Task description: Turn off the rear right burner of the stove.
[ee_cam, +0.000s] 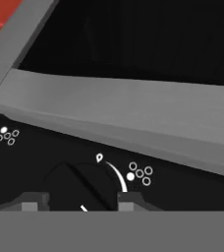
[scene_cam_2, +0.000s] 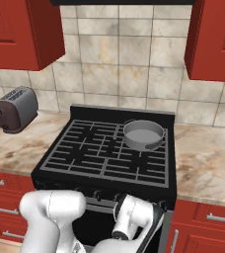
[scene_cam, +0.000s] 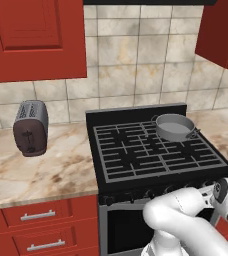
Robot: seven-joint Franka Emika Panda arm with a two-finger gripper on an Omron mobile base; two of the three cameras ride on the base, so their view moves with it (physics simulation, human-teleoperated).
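Observation:
The stove is a black gas range with grey bar grates. A grey pot sits on the rear right burner. In the hand view my gripper faces the stove's black front panel, with one dark round knob between its two fingertips. The tips stand apart on either side of the knob, so the gripper is open around it. A white arc and a flame mark run beside the knob. In the base views my hand is low in front of the knob row, right of centre.
A grey-brown toaster stands on the marble counter left of the stove. Red wall cabinets hang above and red drawers lie below. The grey oven door handle crosses the hand view just beyond the knob.

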